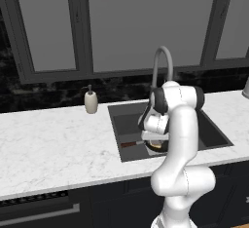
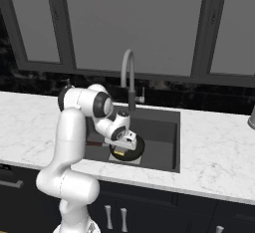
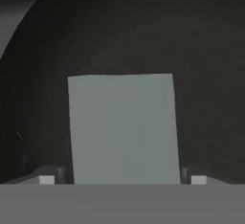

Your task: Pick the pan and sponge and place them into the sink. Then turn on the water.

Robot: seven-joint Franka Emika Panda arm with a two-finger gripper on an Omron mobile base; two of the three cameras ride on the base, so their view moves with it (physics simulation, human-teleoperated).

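Note:
The black pan [image 2: 137, 150] lies on the floor of the dark sink [image 2: 160, 130], its reddish-brown handle [image 1: 129, 144] pointing left. The sponge [image 3: 122, 127] rests inside the pan [image 3: 119, 31], grey-blue face up, and a sliver of its yellow layer [image 2: 118, 153] shows under the hand. My gripper [image 3: 122, 180] hangs low over the pan [image 1: 156, 147], open. Its fingertips [image 3: 46, 179] stand on either side of the sponge with a thin gap at each side. The grey gooseneck faucet [image 1: 163, 59] arches over the basin behind the arm. The water is out of view.
A beige soap bottle [image 1: 91, 100] stands on the white marble counter [image 1: 53, 139] left of the sink [image 1: 214, 133]. A grey object [image 2: 251, 117] sits at the counter's far right edge. Dark windows and a black backsplash close off the back.

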